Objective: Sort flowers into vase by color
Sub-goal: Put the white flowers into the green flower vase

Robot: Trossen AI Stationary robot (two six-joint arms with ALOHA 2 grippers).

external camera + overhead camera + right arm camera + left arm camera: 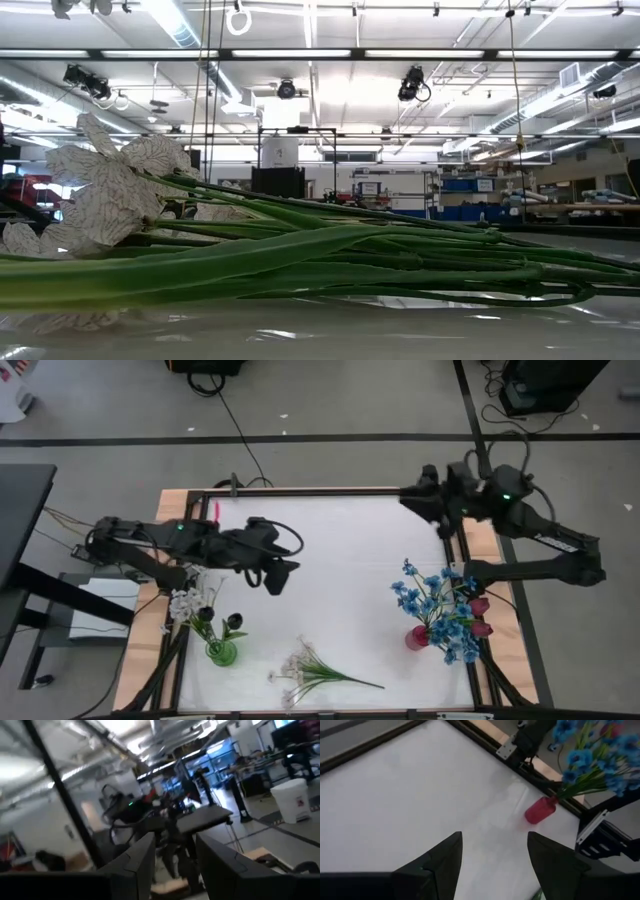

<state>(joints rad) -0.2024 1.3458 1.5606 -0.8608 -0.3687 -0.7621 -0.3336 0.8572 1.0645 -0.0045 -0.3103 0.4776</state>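
- Already, at the left edge of the surface (340, 560), a green vase (221, 652) holds white sprays (186, 603) together with dark near-black buds (234, 621), so that end looks partly filled, though two colours share one vase there.
- Above it, slightly toward the middle, hangs the left gripper (283, 577), clear of the surface; its jaws stand wide apart and hold nothing, which the left wrist view confirms with bare white surface between the two dark fingers (440, 865).
- Near the front edge in the middle, one loose white spray (305, 672) lies flat, touching neither vase; by my judgement it is what is left to place.
- Further right, a red vase (417, 637) carries blue blossom clusters (436, 605), and dark red tulips (480, 616) show just beside them at the right rim; whether the tulips sit in the same vase I cannot tell.
- At the far right corner moves the right gripper (420, 495), up over the frame; its jaws are partly apart and empty, as its own wrist view shows.
- From table height, the low view shows only the lying spray close up, its green stems (330, 255) and papery white petals (110, 185) against the room beyond; both vases and both arms are missing from it.
- Looking past the left jaws, the wrist view catches the red vase and blue blooms but not the green vase.
- Only the high view shows everything together.
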